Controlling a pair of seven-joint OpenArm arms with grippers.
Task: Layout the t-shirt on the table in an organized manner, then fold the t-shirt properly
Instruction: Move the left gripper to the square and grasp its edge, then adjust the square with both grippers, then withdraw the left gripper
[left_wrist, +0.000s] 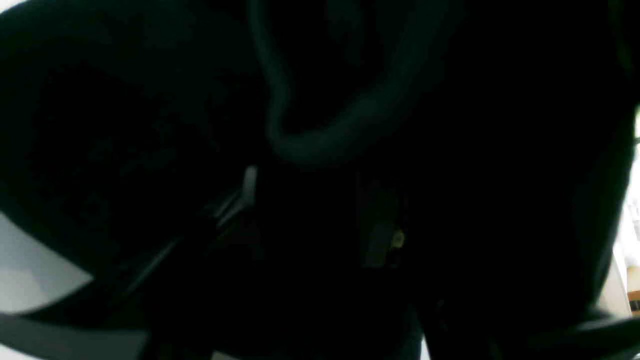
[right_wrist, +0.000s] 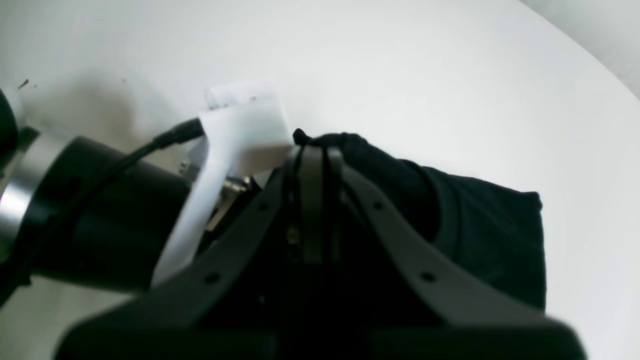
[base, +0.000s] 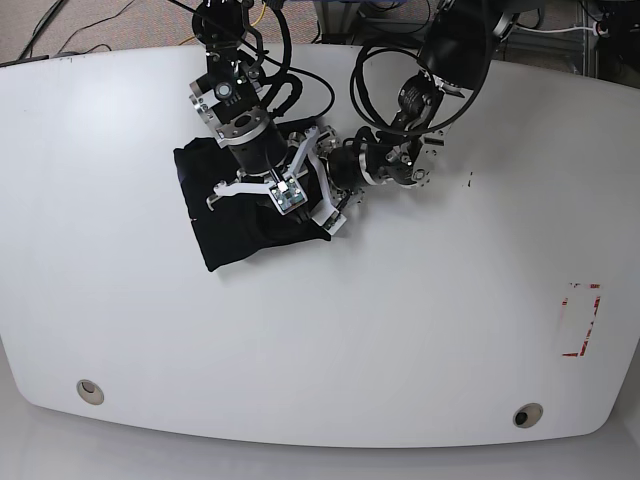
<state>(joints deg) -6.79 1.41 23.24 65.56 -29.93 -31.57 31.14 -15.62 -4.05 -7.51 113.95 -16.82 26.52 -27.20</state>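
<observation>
White glossy table (base: 420, 330) fills the base view, w/ two small round holes near the front edge, one left (base: 89, 390), one right (base: 526, 414), and a red tape rectangle (base: 582, 320) at the right side; carpet and cables show beyond the far edge.

Right gripper (right_wrist: 315, 150) has its jaws pressed together, no gap between them in the right wrist view, and black cloth of the t-shirt (right_wrist: 480, 235) bunches right at the tips, so it pinches the cloth there. In the base view this gripper (base: 300, 205) sits over the right edge of the shirt, its arm coming down from the far side.

Left gripper (base: 335, 195) reaches in from the right, just beside the right gripper, at the same edge of the shirt. Its wrist view is almost all dark: black cloth (left_wrist: 325, 125) w/ a curved hem fold covers the lens, only bits of white table at the corners. Jaws are partly apart, approx. halfway, but whether they grip cloth I cannot tell.

T-shirt (base: 225, 215) lies as a compact black bundle on the far-left part of the table, roughly square, w/ no print visible.
</observation>
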